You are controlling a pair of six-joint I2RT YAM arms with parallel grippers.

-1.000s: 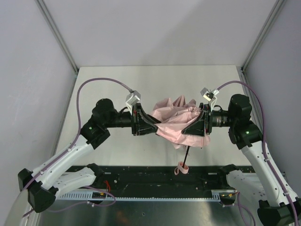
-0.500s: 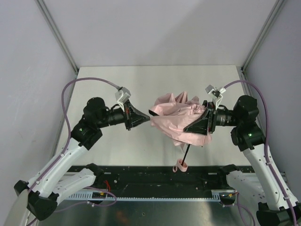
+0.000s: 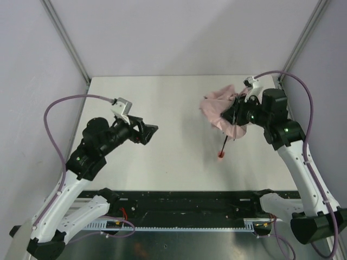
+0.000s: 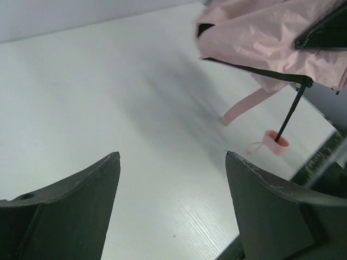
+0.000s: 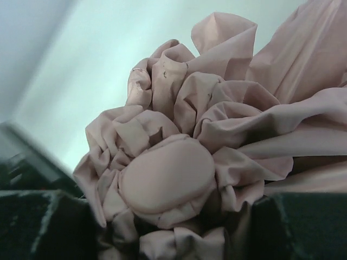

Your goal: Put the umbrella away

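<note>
The umbrella (image 3: pixel 219 108) is a bunched pale pink canopy held in the air over the table's right back part. Its thin black shaft (image 3: pixel 228 142) hangs down toward the near side and ends in the small pink handle (image 3: pixel 220 156). My right gripper (image 3: pixel 234 115) is shut on the bundled fabric. In the right wrist view the round pink top cap (image 5: pixel 165 179) fills the space between the dark fingers (image 5: pixel 38 222). My left gripper (image 3: pixel 147 131) stands open and empty at the left. Its view shows the umbrella (image 4: pixel 271 38), the hanging strap (image 4: pixel 244 105) and the handle (image 4: pixel 276 145) some way off.
The white table (image 3: pixel 173 97) is walled in grey on three sides, with metal posts at the back corners. A black rail (image 3: pixel 179 208) with cables runs along the near edge between the arm bases. The purple cables loop above both arms.
My left gripper let go of the fabric, drew back to the left and opened. The right arm carried the umbrella toward the back right, and the handle lifted off the near edge.
</note>
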